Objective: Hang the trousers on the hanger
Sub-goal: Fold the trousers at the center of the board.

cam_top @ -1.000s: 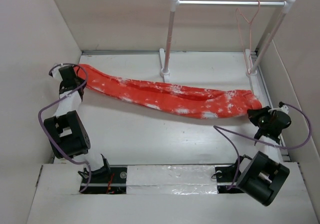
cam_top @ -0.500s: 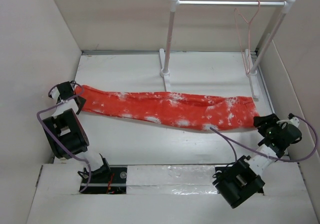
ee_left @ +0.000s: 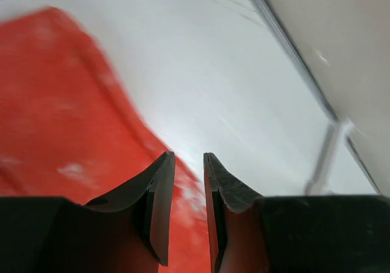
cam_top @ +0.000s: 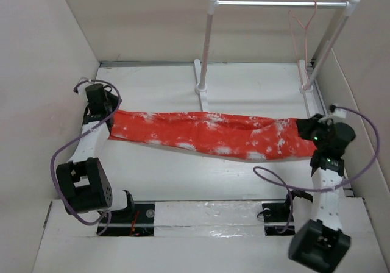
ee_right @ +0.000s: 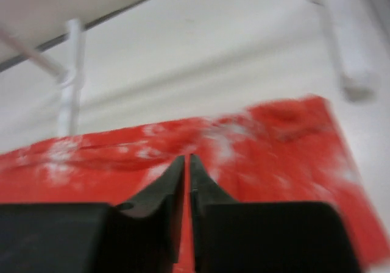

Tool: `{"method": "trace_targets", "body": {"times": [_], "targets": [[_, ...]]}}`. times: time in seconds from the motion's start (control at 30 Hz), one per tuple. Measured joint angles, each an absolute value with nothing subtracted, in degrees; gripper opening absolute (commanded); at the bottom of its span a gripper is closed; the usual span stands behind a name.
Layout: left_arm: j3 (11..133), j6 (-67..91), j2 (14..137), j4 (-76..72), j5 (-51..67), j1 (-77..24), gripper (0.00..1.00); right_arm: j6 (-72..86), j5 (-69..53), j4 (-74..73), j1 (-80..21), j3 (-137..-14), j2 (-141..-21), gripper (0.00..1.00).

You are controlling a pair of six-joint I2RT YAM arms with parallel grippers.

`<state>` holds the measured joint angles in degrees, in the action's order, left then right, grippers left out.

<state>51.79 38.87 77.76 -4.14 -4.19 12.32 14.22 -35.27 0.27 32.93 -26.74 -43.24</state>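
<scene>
Trousers (cam_top: 207,131) stretched over white table (cam_top: 244,84), pale walls (cam_top: 152,23) around, both jaws empty above them

The white table (cam_top: 183,175) bears the trousers (cam_top: 207,133) stretched across it, with the white rail (cam_top: 277,4) standing behind.

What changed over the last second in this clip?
The trousers were pulled nearer the arms at their left end, so they now lie almost level across the table instead of slanting toward the far left corner. The left gripper and right gripper lifted their jaws off the two ends. The hanger stayed on the rail.
</scene>
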Motion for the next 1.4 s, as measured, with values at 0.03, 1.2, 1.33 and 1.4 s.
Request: {"method": "trace_targets", "body": {"times": [0.03,1.2,1.33,1.4], "targets": [[51.79,39.07,77.65,-5.65,-3.38,10.13,0.22,14.5,-31.64,0.95,26.13,-28.12,-43.9,0.0],[52.75,46.13,101.97,-13.63,-0.3,8.38,0.25,10.09,-11.66,10.55,-12.95,-60.16,-108.25,0.0],[52.75,46.37,100.44,-13.85,-0.49,8.4,0.27,10.31,-12.95,11.14,-12.64,-58.5,-107.5,0.0],[52.75,46.57,97.91,-14.0,-0.69,7.88,0.27,10.15,-12.86,10.41,-12.91,-57.71,-105.25,0.0]]}}
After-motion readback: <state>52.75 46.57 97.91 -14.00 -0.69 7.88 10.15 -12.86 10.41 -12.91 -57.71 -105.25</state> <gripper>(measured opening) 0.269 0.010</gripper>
